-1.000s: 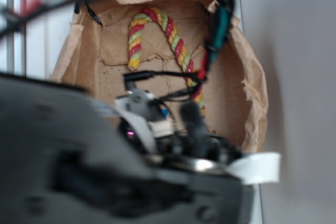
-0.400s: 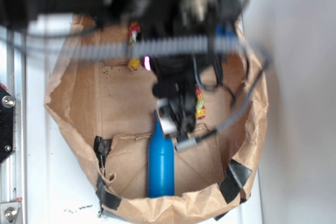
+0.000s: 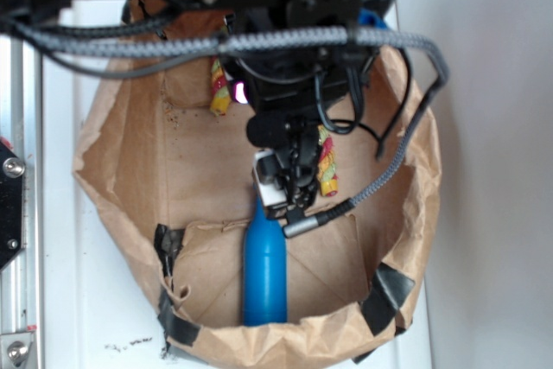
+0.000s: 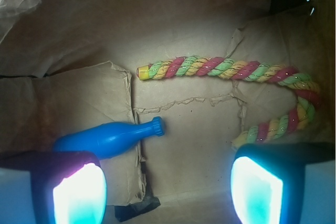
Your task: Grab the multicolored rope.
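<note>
The tool [image 4: 168, 182] hangs above the floor of a brown paper bag [image 3: 121, 170] that lies open on the white worktop [image 3: 60, 239], and its two fingers [image 4: 79, 192] stand wide apart with nothing between them. The multicolored rope [image 4: 231, 69] lies flat on the bag floor, bent like a hook; in the wrist view its long straight part runs across above the tool and its curved end comes down just beside the right finger. A blue plastic bottle [image 4: 105, 139] lies near the left finger, apart from the rope. I judge that the approach step is in hand and the grasp is not yet made. The next move probably calls for shifting the tool forward over the straight part, away from the bottle, then lowering and closing.
</note>
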